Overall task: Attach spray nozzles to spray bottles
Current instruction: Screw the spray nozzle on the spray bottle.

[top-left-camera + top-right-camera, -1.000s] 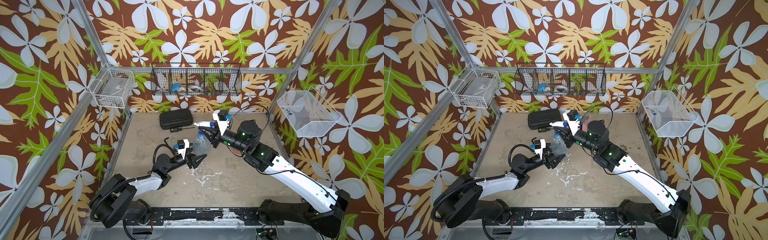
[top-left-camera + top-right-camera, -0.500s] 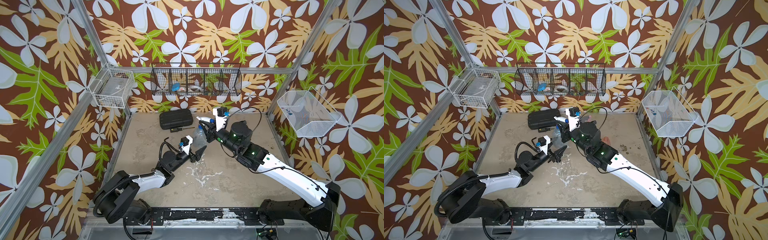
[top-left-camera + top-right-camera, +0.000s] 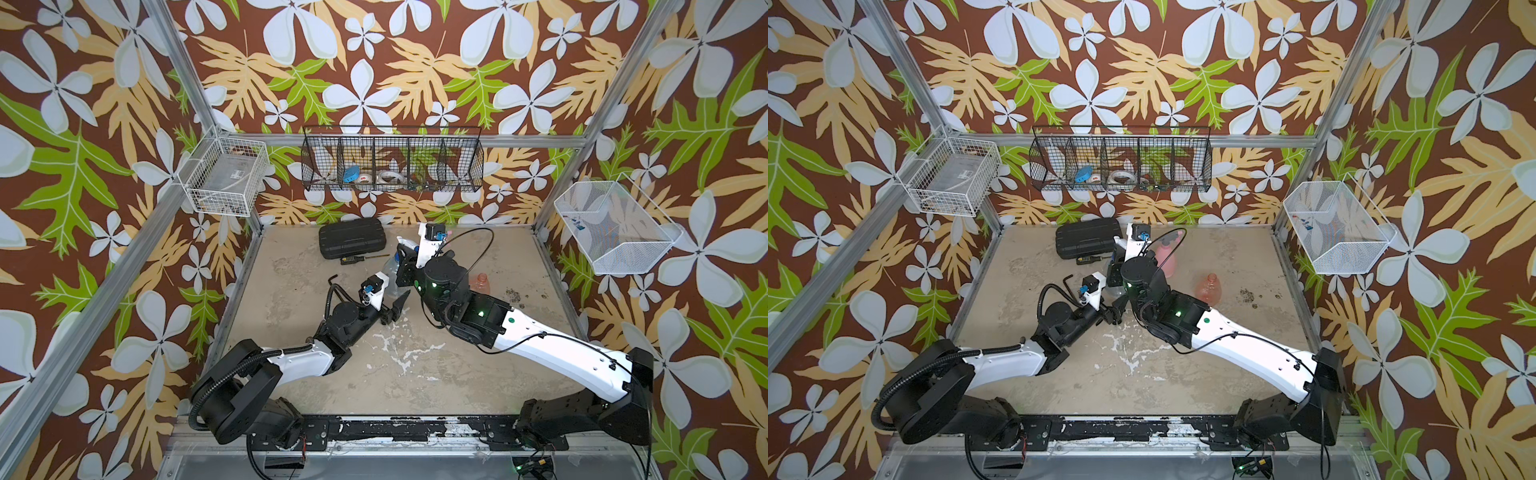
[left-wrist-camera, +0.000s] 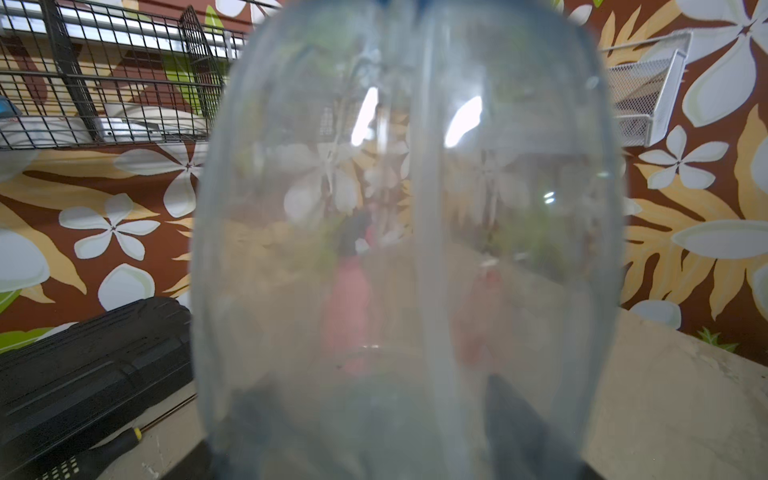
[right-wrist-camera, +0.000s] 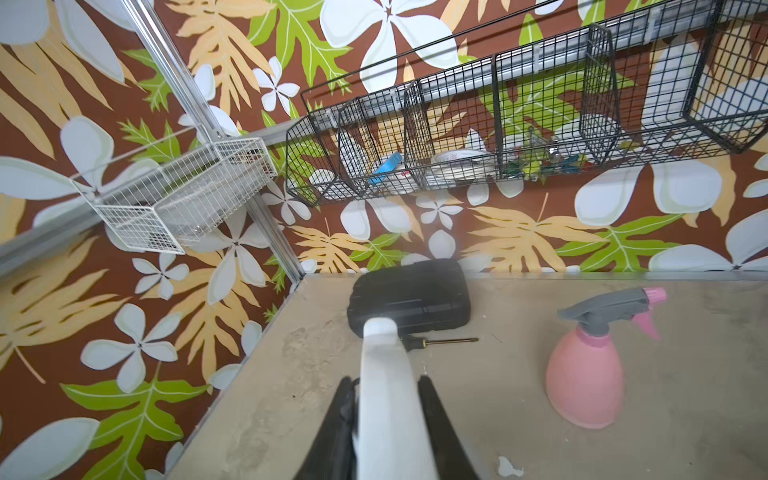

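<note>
My left arm (image 3: 299,357) lies low, left fingers (image 3: 400,300) seemingly clasping the clear bottle (image 4: 407,249). Right arm (image 3: 552,349) arches over, right fingers (image 5: 432,411) pinching the white nozzle (image 5: 380,345).

In both top views the left arm (image 3: 299,361) and right arm (image 3: 561,353) are wearing white shells between rounded black joints. A ribbed black hose (image 3: 274,353) is running along the left arm at lower left. Green lights (image 3: 480,312) are glowing on the right arm's black housing. The right gripper (image 5: 385,379) is showing tapered black fingers (image 5: 340,424).
</note>
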